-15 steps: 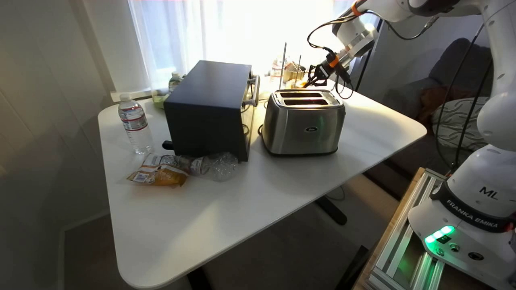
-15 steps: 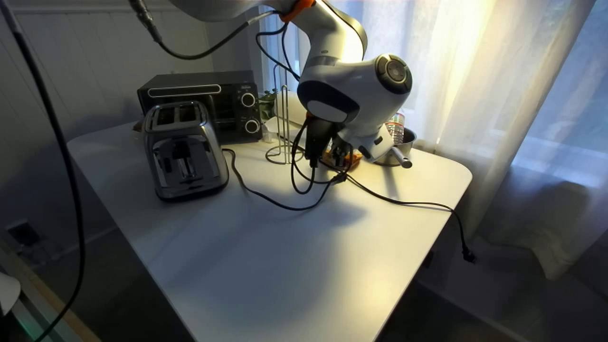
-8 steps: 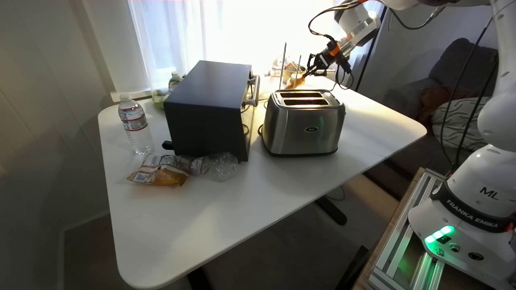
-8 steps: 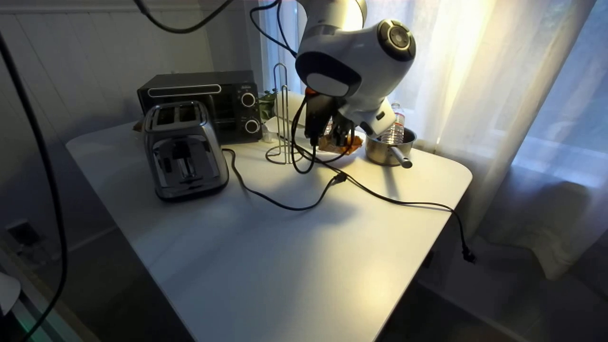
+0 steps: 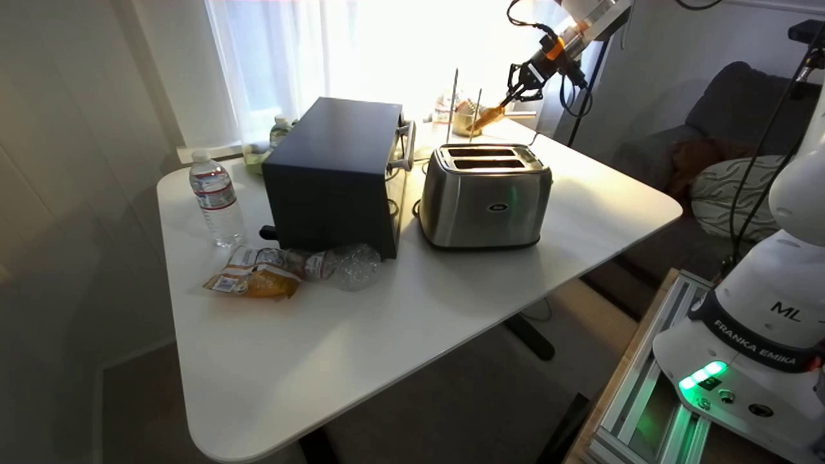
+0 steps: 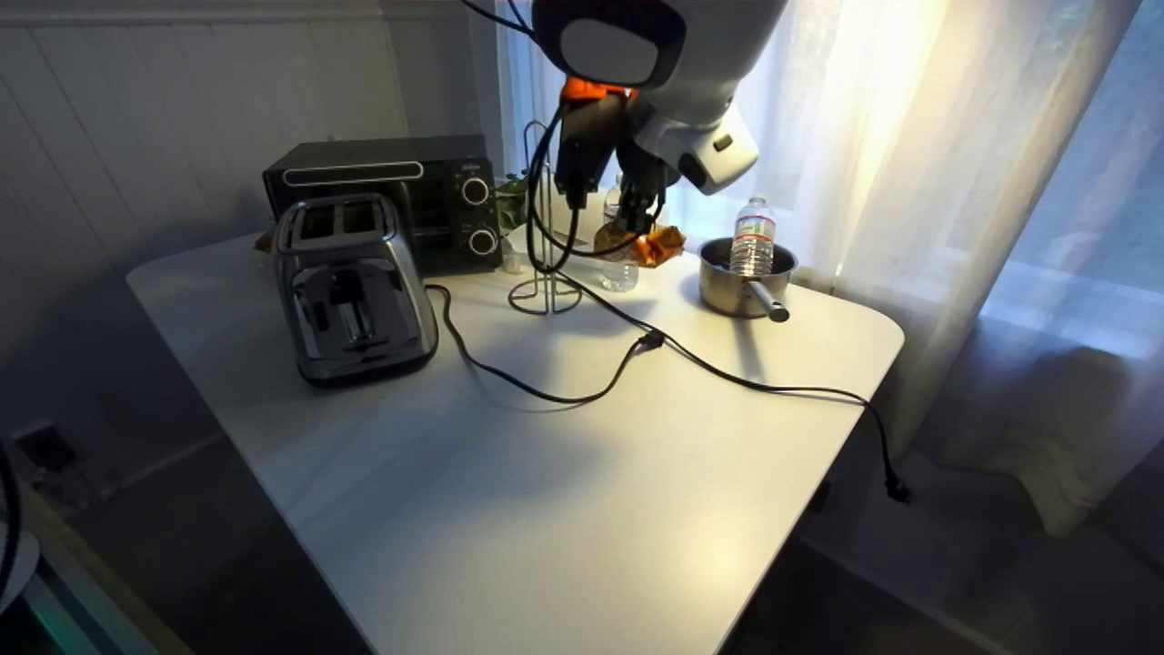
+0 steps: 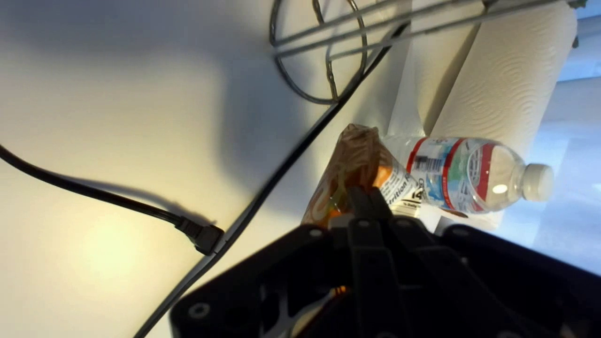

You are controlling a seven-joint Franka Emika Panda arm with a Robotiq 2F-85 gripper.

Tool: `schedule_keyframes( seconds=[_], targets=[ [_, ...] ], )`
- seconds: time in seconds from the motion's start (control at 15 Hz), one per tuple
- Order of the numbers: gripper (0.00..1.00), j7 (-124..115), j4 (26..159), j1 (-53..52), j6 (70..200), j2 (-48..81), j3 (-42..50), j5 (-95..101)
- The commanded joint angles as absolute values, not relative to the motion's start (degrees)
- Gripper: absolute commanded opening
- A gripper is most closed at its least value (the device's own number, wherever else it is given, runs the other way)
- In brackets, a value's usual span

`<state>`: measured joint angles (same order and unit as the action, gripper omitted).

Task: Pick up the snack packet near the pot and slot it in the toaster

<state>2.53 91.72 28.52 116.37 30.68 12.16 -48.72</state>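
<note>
While the wrist view hides part of the grasp, the end effector [image 7: 367,191] looks closed on the snack packet [image 7: 350,164], pinching its crinkled brown-orange film. The packet hangs above the desk [image 6: 491,509], near the saucepan [image 6: 730,296] yet apart from it; in an exterior view the packet [image 5: 491,116] slants down from the grip. In the wrist view a water bottle [image 7: 465,173] shows just past it; whether the two touch I cannot tell.

The pick-up seems done and the slotting lies ahead: the toaster [image 5: 480,209] is well apart, with the wire paper towel holder [image 6: 548,209] between them, so a route over those wires looks sensible.

For handling, the packet is probably light, soft and floppy, its glossy wrap slippery and its contents perhaps crumbly. A modest squeeze should carry it; a hard one could crush what is inside. The best hold is likely at the middle of one edge, flat across the broad faces, leaving the opposite edge free to enter a slot first. The present pinch seems near mid-length, which suits that, though how deep it goes is unclear. Loose corners may snag on the slot's rim.
</note>
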Motion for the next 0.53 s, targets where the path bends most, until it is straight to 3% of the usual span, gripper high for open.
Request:
schedule_keyframes(
  seconds=[0.0, 0.27, 0.47],
  targets=[
    [0.01, -3.19, 100.43, 25.74, 110.71, 20.35, 15.64, -40.46],
    [0.01, -7.71, 104.04, 23.95, 109.63, 13.23, 18.22, -31.38],
    [0.01, -9.10, 104.40, 24.41, 100.23, 9.11, 18.49, -26.77]
  ],
)
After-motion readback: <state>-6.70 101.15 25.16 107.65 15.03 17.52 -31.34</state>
